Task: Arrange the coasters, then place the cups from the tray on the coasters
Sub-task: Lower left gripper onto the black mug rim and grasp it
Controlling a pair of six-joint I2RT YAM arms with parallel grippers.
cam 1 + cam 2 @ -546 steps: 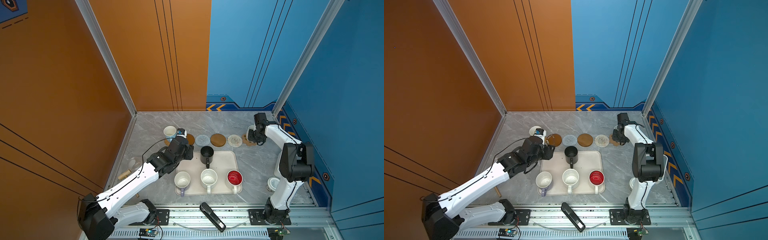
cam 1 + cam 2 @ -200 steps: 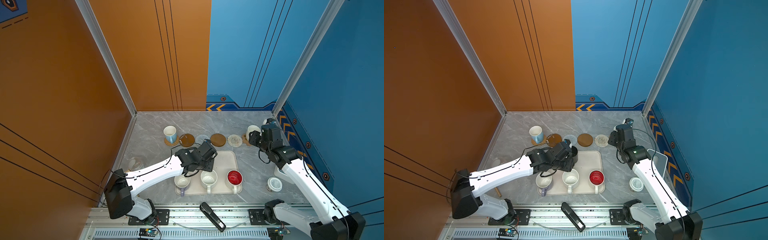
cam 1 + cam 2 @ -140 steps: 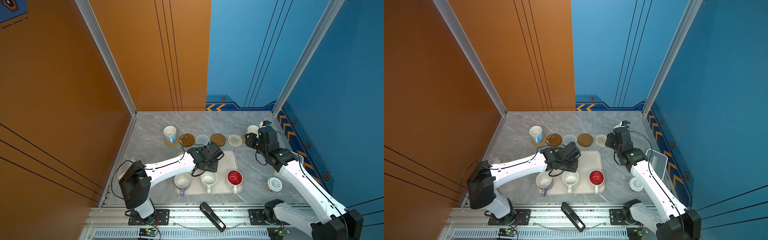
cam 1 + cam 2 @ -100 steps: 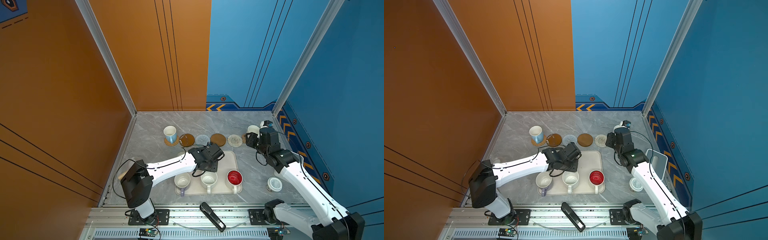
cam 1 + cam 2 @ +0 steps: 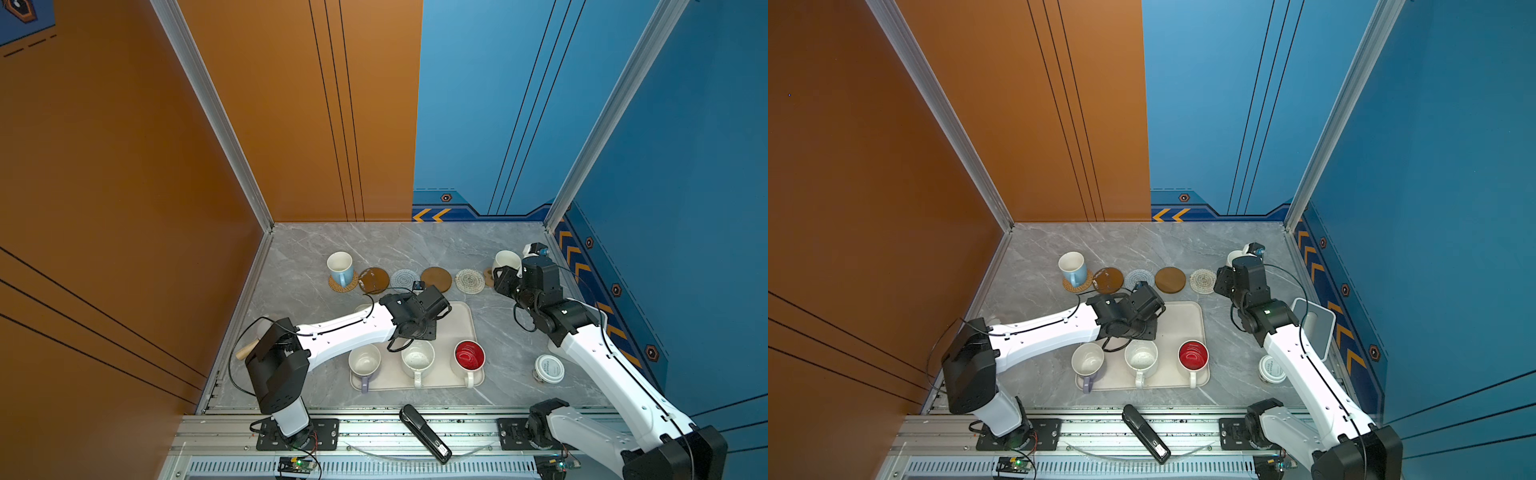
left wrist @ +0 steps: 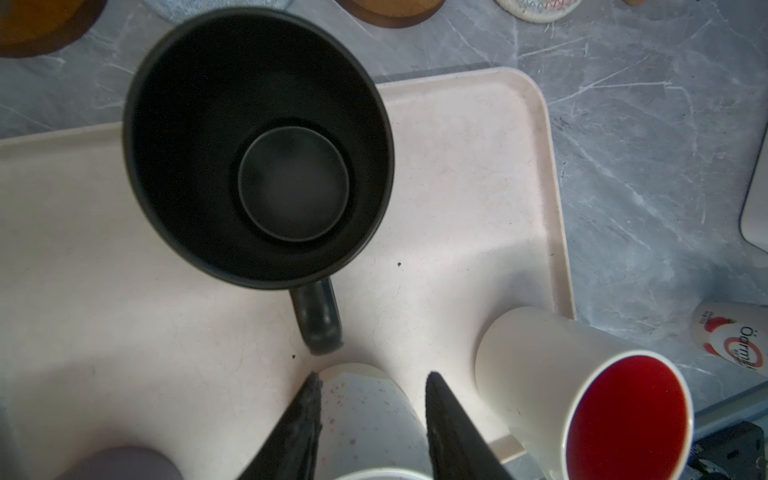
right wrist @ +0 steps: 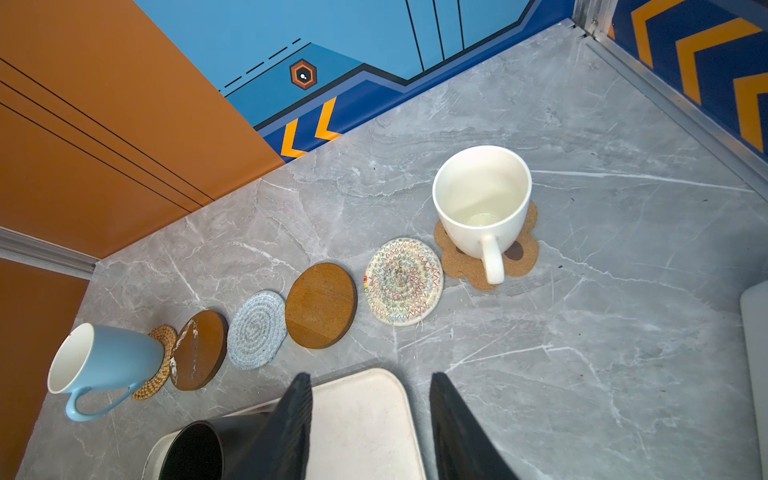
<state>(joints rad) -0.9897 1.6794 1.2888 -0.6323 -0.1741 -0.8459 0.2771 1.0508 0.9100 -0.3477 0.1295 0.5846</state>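
Six coasters lie in a row behind the tray (image 5: 473, 328). The light blue cup (image 5: 340, 268) stands on the rattan coaster (image 7: 160, 361). The plain white cup (image 7: 482, 203) stands on the paw coaster (image 7: 457, 257). The two wooden discs (image 7: 321, 305) and both crocheted coasters (image 7: 402, 280) are bare. On the tray are the black cup (image 6: 257, 145), lavender cup (image 5: 364, 360), speckled cup (image 5: 417, 358) and red-inside cup (image 5: 469, 355). My left gripper (image 6: 372, 380) is open above the speckled cup, just short of the black cup's handle (image 6: 318, 320). My right gripper (image 7: 370, 378) is open over the tray's far right corner.
A white lidded jar (image 5: 548, 368) stands right of the tray, and a white box-like stand (image 5: 1312, 328) sits against the right wall. A black stapler (image 5: 424, 432) lies on the front rail. The left arm hides the black cup in both top views.
The left gripper left the light blue cup on the rattan coaster and came over the tray by the black cup. The right gripper drew back from the white cup. Little has moved in the last half second.
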